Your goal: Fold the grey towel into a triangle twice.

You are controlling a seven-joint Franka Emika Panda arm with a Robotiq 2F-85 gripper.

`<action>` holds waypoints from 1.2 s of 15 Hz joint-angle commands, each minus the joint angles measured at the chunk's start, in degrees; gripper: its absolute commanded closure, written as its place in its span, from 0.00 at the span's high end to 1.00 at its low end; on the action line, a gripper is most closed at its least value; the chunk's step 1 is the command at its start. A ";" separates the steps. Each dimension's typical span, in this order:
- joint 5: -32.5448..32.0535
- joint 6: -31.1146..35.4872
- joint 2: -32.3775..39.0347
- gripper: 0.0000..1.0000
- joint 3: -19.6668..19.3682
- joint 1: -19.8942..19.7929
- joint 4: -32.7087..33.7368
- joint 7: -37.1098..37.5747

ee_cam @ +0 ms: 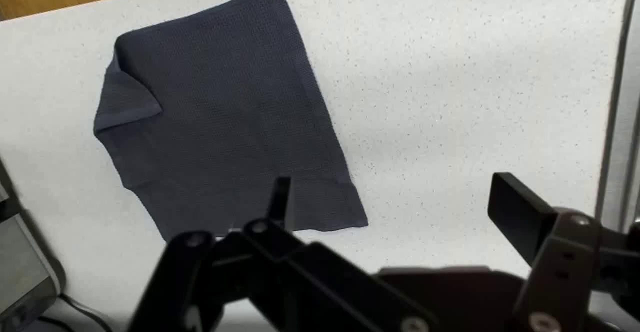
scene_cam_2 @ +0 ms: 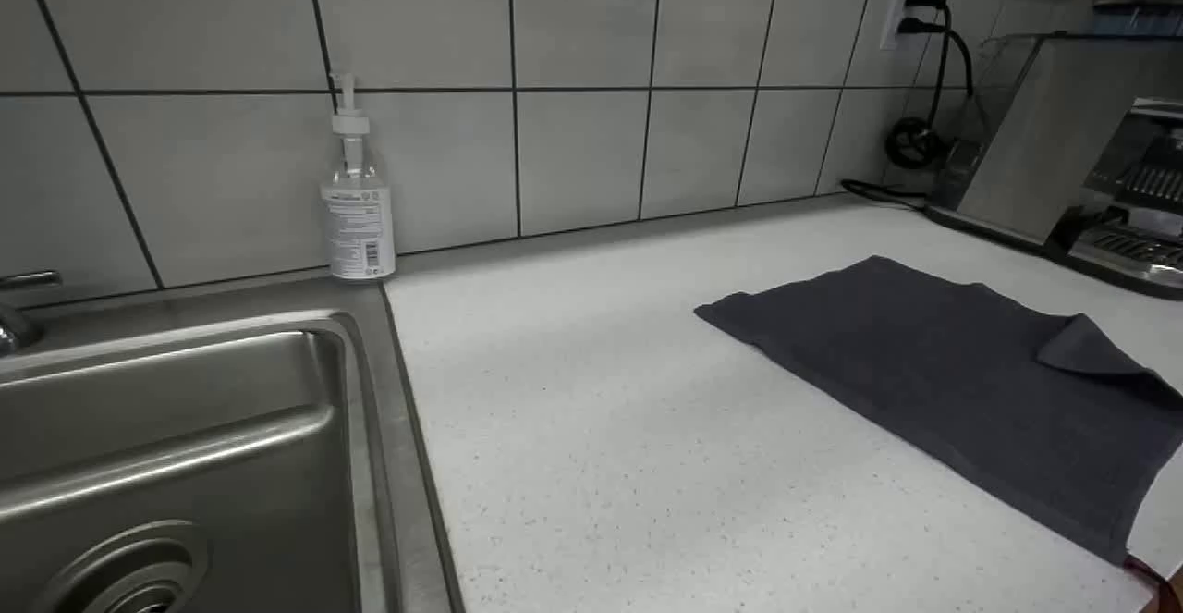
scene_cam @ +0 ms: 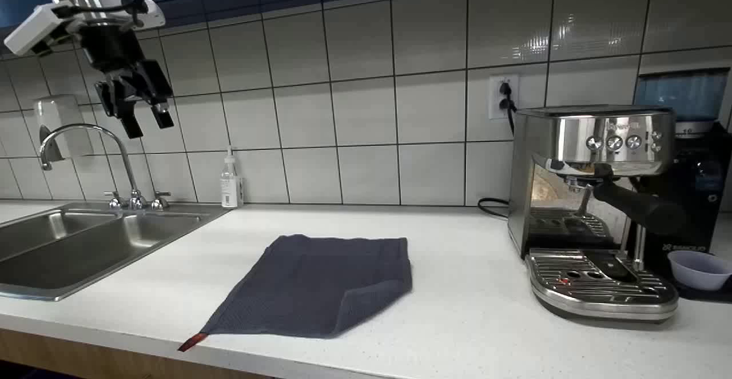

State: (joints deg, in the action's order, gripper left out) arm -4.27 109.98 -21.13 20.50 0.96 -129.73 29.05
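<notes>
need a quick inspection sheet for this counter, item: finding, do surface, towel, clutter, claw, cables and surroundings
Surface: white speckled counter with a steel sink set into it.
Job's things: grey towel spread out, one turned-over corner; reddish tag at another corner, near the counter's edge.
Clutter: pump bottle at the sink's back corner; pale bowl in front of the black grinder.
Claw: open, up off the counter and towel, nothing held.
Cables: black plugs in the wall outlet; black cords run down beside the espresso machine, part lying on the counter.
Surroundings: tiled wall behind, faucet, wall-mounted dispenser.
</notes>
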 commanded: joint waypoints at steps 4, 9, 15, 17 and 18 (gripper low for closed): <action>-0.70 -0.18 0.32 1.00 -1.69 1.93 0.14 0.58; -0.70 -0.18 0.32 1.00 -1.69 1.93 0.14 0.58; -2.17 1.42 -1.43 1.00 -2.33 3.27 -2.80 -0.32; -2.20 1.75 -1.62 1.00 -2.93 3.63 -4.38 -0.86; -2.71 2.12 -1.60 1.00 -3.07 3.58 -5.35 -0.71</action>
State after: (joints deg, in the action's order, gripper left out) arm -5.68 110.46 -21.18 18.89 3.51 -131.78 28.95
